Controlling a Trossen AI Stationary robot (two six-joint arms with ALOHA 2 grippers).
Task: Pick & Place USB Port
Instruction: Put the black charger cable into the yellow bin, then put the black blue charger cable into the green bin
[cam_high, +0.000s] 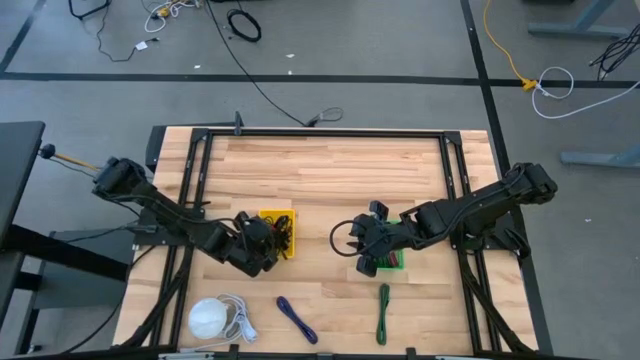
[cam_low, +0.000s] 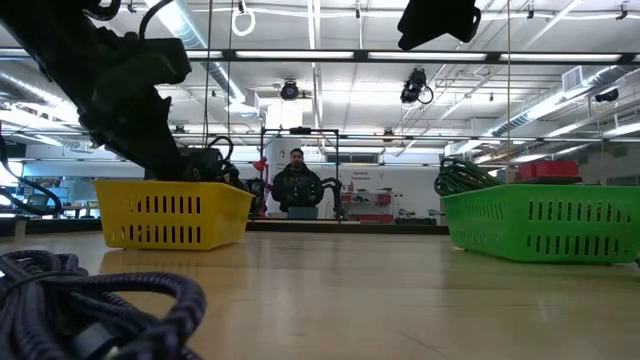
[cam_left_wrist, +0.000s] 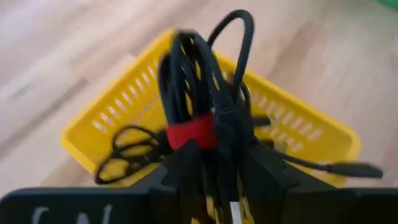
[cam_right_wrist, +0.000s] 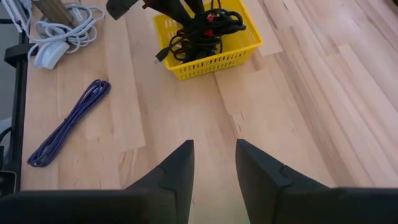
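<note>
item: we see black coiled USB cable with red strap (cam_left_wrist: 198, 118) over yellow slotted plastic basket (cam_high: 279, 222), frame centre-left | left gripper (cam_left_wrist: 214, 165): fingers astride bundle, releasing, we judge | right gripper (cam_right_wrist: 214, 163): open, empty | next: lift clear

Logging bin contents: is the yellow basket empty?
No: the yellow slotted plastic basket holds bundled black cables, seen in both wrist views.

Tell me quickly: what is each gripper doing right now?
Left gripper: over the yellow basket, black cable bundle between its fingers; grip cannot be told.
Right gripper: open, empty.
</note>
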